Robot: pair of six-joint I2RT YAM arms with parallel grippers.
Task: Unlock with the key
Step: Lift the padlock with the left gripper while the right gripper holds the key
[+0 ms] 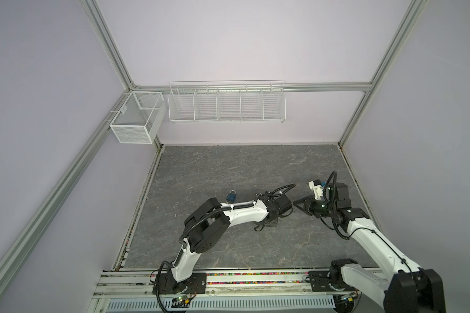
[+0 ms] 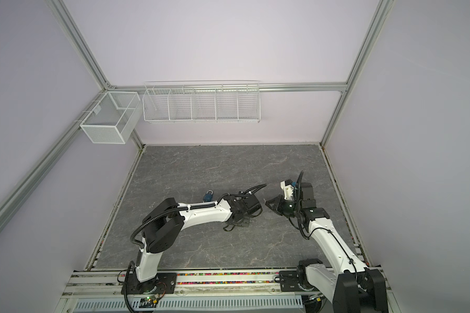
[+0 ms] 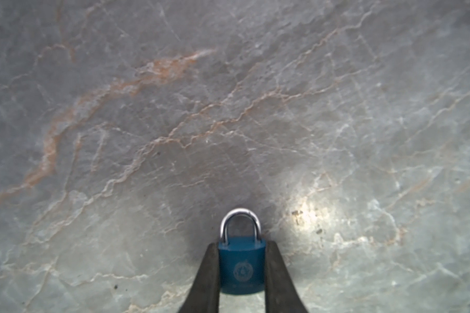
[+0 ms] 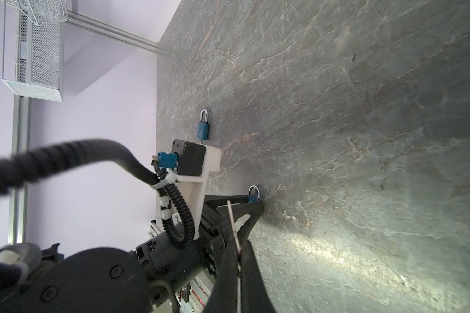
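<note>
Seen from above: a grey stone-patterned table (image 1: 228, 168), with two white-and-black robot arms (image 1: 244, 215) reaching in from its near edge. On the back wall, a long white wire rack (image 1: 226, 108) split into five compartments, bare wire floors showing in each. Beside it in the corner, a white mesh basket (image 1: 132, 132) with an inner divider, only mesh showing inside. Left gripper (image 3: 242, 246) pointed down at the table's near middle, jaws pressed against both sides of a blue padlock (image 3: 242, 267), silver shackle pointing out past the fingertips. Right gripper (image 4: 239, 252) near it and aimed toward it, jaws closed on a thin metal key (image 4: 233, 222). Second padlock (image 1: 231, 195), same blue, lying flat on the table just beyond the left arm (image 2: 206, 214), apart from both grippers.
</note>
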